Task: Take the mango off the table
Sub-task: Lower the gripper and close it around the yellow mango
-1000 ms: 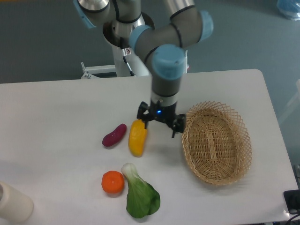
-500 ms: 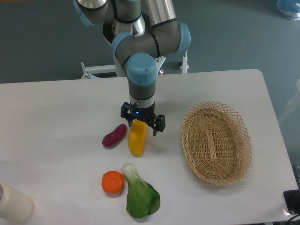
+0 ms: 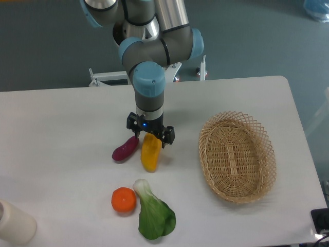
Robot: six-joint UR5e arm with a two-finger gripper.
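Note:
The mango (image 3: 150, 154) is a yellow-orange oval lying on the white table (image 3: 67, 123), near its middle. My gripper (image 3: 149, 138) hangs open right over the mango's far end, one finger on each side of the fruit. The fingers do not grip it. The gripper body hides the mango's far tip.
A purple sweet potato (image 3: 125, 148) lies just left of the mango, close to the left finger. A round orange fruit (image 3: 124, 199) and a green leafy vegetable (image 3: 154, 213) lie nearer the front. A wicker basket (image 3: 236, 156) sits to the right. A white bottle (image 3: 15, 222) stands at the front left corner.
The arm has swung left from beside the basket to above the mango, and the open gripper now straddles the fruit's far end. The objects have not moved.

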